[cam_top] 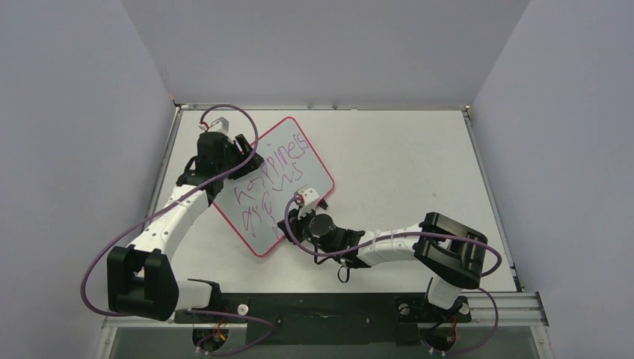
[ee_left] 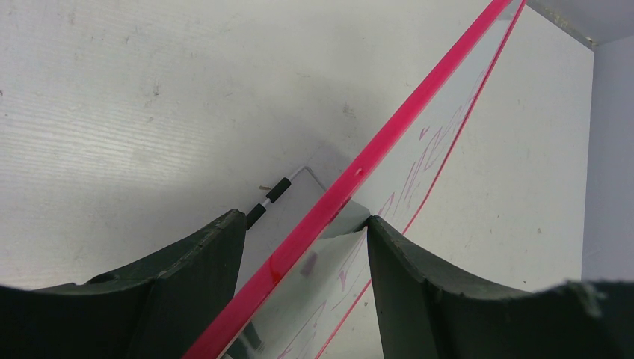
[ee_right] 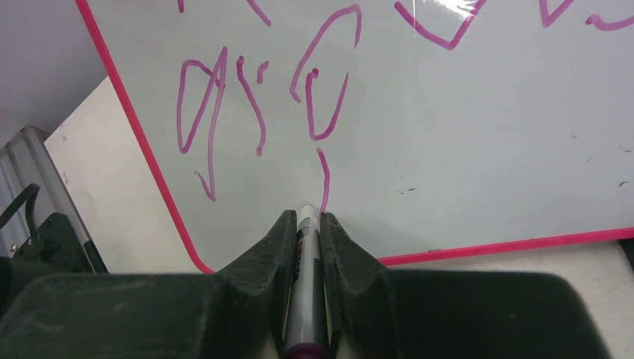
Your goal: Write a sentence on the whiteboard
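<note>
The whiteboard (cam_top: 262,224), white with a pink frame, lies slanted at the table's centre-left. The sentence (cam_top: 273,179) runs across it in purple-magenta lines. My left gripper (cam_top: 239,155) is at the board's far left edge. In the left wrist view the gripper (ee_left: 305,218) is about half open astride the whiteboard's pink edge (ee_left: 389,134), which crosses between the fingers. My right gripper (cam_top: 303,212) is over the board's near right part. In the right wrist view it (ee_right: 306,215) is shut on a grey marker (ee_right: 303,284). The marker's tip touches the whiteboard (ee_right: 463,149) at the end of a short stroke under the sentence (ee_right: 321,97).
A thin wire stand with black clips (ee_left: 277,191) shows under the board's raised edge. The white table (cam_top: 404,164) spreads to the right of the board, with grey walls round it. A metal rail (cam_top: 493,303) runs along the near edge by the arm bases.
</note>
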Available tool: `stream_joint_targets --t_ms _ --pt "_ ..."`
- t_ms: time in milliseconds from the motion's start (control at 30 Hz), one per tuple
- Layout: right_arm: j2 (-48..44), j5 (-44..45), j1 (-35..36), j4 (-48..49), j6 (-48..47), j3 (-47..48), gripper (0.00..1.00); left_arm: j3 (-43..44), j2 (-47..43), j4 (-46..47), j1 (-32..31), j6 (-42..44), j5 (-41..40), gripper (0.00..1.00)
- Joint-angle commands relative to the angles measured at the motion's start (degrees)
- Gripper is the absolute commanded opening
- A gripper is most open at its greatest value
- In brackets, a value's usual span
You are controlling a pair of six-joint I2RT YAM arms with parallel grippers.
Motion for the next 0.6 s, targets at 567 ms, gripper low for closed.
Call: stream_joint_targets --t_ms 567 --pt "-1.8 4.0 -2.6 -2.9 1.5 -1.3 0.00 1.9 -0.5 2.8 0.7 0.8 -2.1 0.46"
